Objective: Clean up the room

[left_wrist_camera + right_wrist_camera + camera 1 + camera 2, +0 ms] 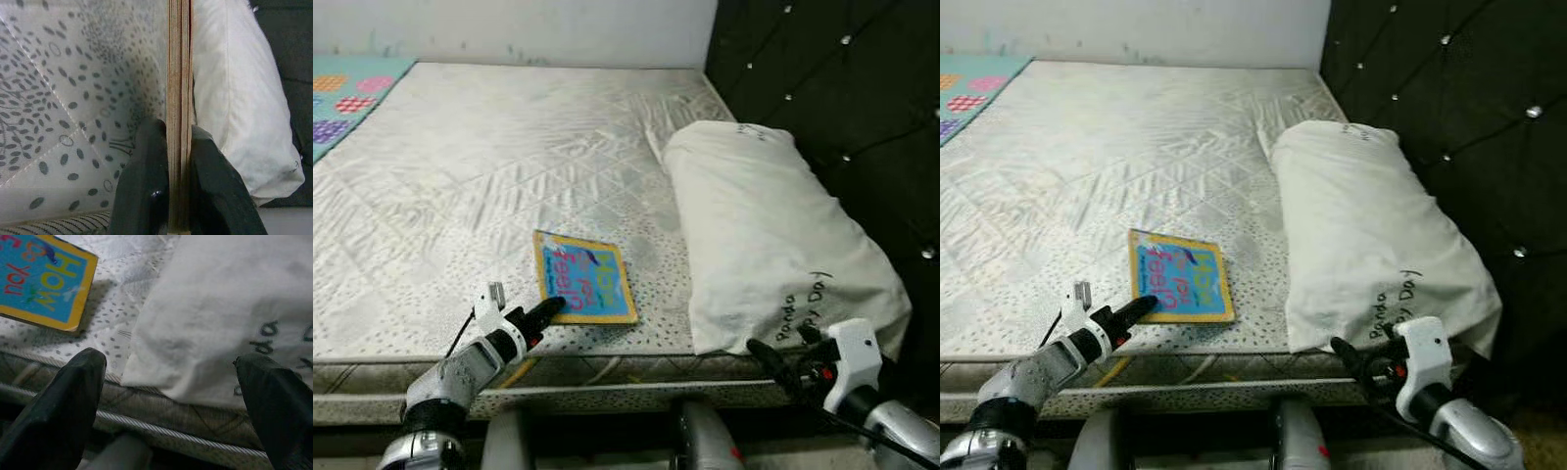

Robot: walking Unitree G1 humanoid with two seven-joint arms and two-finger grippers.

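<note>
Your bare mattress [489, 176], white pillow [764, 235] along the dark headboard [842, 88], book [584, 277] held up at a tilt near the front edge, your left gripper [543, 311] pinching its corner, right gripper [773, 360] spread wide, empty, below the pillow

Title on the book [584, 277] too small to read whole; black writing on the pillow [773, 235] partly hidden by folds; play mat [342, 93] cut off at frame edge.
</note>
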